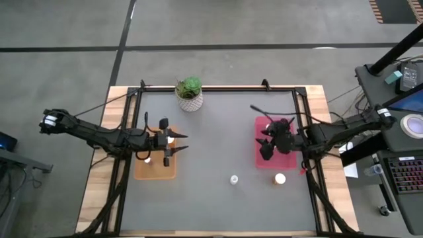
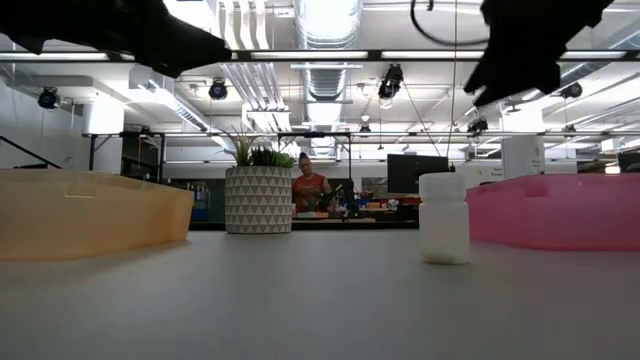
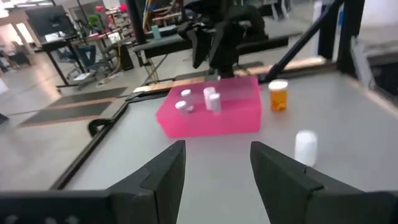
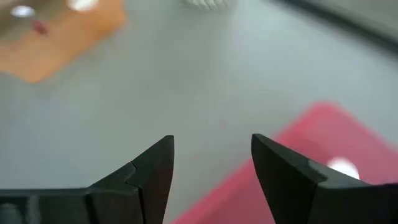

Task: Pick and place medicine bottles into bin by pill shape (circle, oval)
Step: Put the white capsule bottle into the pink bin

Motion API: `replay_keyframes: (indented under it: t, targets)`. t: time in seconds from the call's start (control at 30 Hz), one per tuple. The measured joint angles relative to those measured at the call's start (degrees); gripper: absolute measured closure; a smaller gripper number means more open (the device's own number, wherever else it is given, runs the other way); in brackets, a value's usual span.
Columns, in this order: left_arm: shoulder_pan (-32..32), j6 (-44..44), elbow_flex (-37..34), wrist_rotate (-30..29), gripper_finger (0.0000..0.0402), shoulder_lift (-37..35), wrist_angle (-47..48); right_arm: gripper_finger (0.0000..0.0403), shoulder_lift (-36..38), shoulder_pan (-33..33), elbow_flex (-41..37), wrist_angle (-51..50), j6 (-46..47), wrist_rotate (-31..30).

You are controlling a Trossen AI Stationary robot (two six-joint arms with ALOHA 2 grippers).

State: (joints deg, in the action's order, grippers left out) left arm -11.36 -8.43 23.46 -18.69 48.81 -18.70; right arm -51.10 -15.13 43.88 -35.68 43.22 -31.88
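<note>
Both claws hang open and empty, left claw [image 1: 173, 147] over the orange bin [image 1: 156, 170], right claw [image 1: 267, 140] over the pink bin [image 1: 285, 161], likely since two white-capped medicine bottles [image 1: 234, 179] wait unsorted near the desk's [image 1: 225, 132] front.

Left gripper [image 1: 177, 147] hangs spread and empty, arm stretched inward; right gripper [image 1: 264, 141] likewise spread, empty

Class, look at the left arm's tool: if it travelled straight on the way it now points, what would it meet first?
Most likely the right gripper, straight ahead of the open left tool across bare table. The white bottle stands off to one side of that line, though depth is uncertain.
</note>
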Motion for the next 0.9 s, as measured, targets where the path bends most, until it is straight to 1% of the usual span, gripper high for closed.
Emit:
replay_keyframes:
  t: [0.13,0.2,0.27,0.33,0.4,0.57,0.67,0.73,0.83,0.9]
  targets:
    - [-0.40,3.61,2.29,0.36,0.0235,3.90,-1.41,0.0197,-0.01,-4.72,-0.03,8.39,-11.91,-7.21]
    - [-0.89,3.68,4.07,0.36,0.0235,6.96,-1.28,0.0197,0.05,-6.50,-0.22,13.47,-18.40,-10.36]
    - [-1.33,3.68,6.43,0.41,0.0235,10.29,-1.28,0.0197,0.08,-7.65,-0.75,18.96,-25.11,-11.80]
    - [-1.79,3.68,8.92,0.45,0.0235,13.41,-1.33,0.0197,0.06,-8.10,-1.81,25.57,-31.44,-11.58]
    - [-2.08,3.65,11.44,0.51,0.0235,16.52,-1.33,0.0197,0.03,-8.15,-3.54,32.89,-37.62,-10.61]
    - [-2.36,3.61,17.58,0.60,0.0235,22.91,0.53,0.0197,0.01,-7.56,-9.92,51.71,-49.79,-1.61]
    - [-2.38,3.59,21.24,0.60,0.0235,26.16,3.38,0.0198,0.05,-6.23,-14.05,62.16,-55.05,1.60]
    - [-2.42,3.61,23.38,0.60,0.0235,27.99,4.67,0.0200,0.10,-4.87,-16.43,66.88,-57.91,2.38]
    - [-2.43,3.61,25.85,0.60,0.0235,30.69,4.79,0.0206,0.89,-2.45,-19.01,70.80,-62.37,2.49]
    - [-2.42,3.59,27.46,0.60,0.0235,32.65,4.86,0.0211,1.99,-0.55,-20.51,73.22,-63.85,4.73]
